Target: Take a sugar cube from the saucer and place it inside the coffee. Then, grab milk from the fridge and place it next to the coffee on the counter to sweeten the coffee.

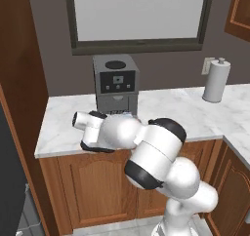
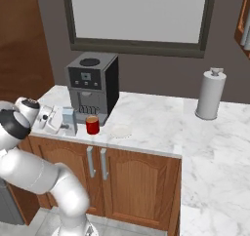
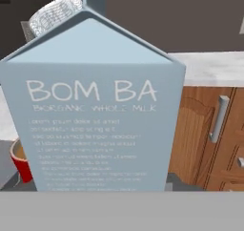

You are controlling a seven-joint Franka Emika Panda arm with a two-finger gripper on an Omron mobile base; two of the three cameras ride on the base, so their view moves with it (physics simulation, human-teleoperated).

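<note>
Knocking the red cup of coffee point(image 2: 92, 125) over is the big worry I have as I watch, because the milk point(image 2: 69, 120) is right beside it, almost touching, on the counter point(image 2: 151, 123) in front of the dark coffee machine point(image 2: 92, 81). If the arm pushes the carton sideways toward the cup, the brown drink could spill on the white marble. The carton also sits near the front edge of the counter, so a pull the wrong way could tip it off onto the floor. It is tall and thin with a pointy top, so I think it would fall over easily if it is let go while leaning. The gripper point(image 2: 57, 120) has its jaws wide apart around the milk, and it looks like it is holding the carton by its sides, though I cannot see the fingertips touching it. In the hand view the milk fills most of the picture. It is pale blue-grey, with big white letters and rows of tiny white writing on its front. The cup peeks out low at its side, with brown liquid at the rim. The saucer point(image 2: 120, 130) is a small white dish just past the cup, and I cannot tell if a sugar cube is on it.
</note>
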